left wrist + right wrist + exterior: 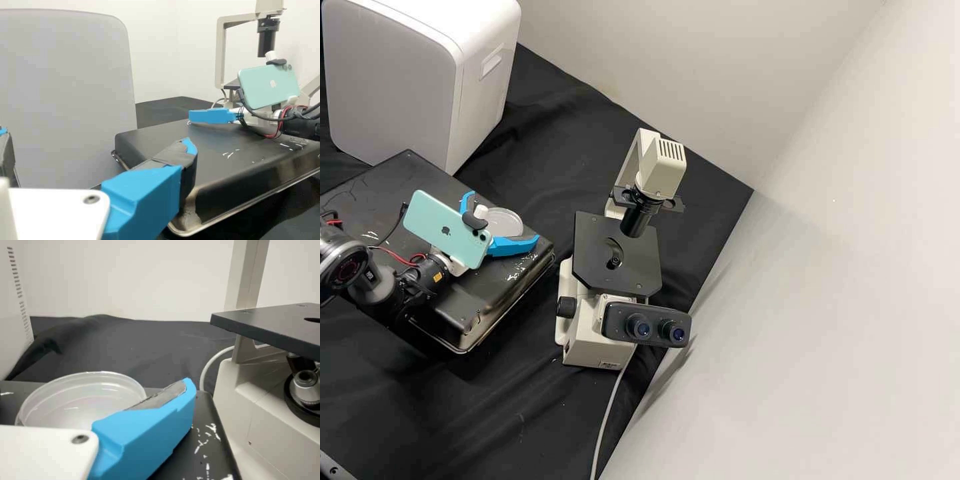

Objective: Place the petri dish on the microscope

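The clear petri dish lies on a black metal tray left of the microscope. My right gripper, with a mint phone fixed on its wrist, stands open with one blue finger on each side of the dish; the near finger is at the dish's rim. The microscope's black stage is bare under the lens tube. My left gripper is open and holds nothing, low at the tray's far-left end.
A white box-shaped appliance stands at the back left, close in front of the left gripper. A grey cable runs from the microscope toward the bench's front edge. A pale wall borders the bench on the right.
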